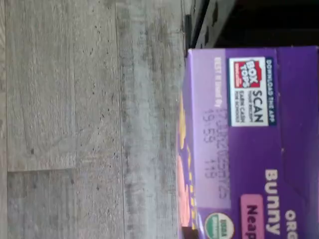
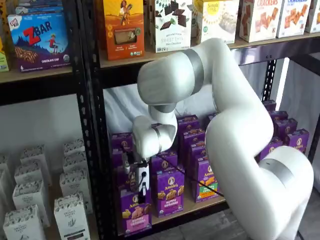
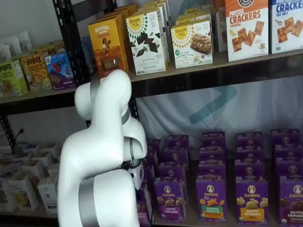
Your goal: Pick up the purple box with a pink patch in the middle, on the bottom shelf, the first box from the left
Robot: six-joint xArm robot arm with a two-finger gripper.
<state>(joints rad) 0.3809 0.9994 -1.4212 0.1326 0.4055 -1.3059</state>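
The big white arm (image 2: 235,125) takes up much of both shelf views, bent down in front of the bottom shelf (image 2: 200,204). That shelf is packed with rows of purple cartons. The purple box (image 2: 135,210) with the pink band stands at the near left end of the front row, right beside the black upright (image 2: 95,150). The gripper (image 2: 143,189) is down on its top edge, fingers pinched shut on the purple box. Wrist view shows the box top with a Box Tops label (image 1: 247,92), grey floor (image 1: 89,119) beside it.
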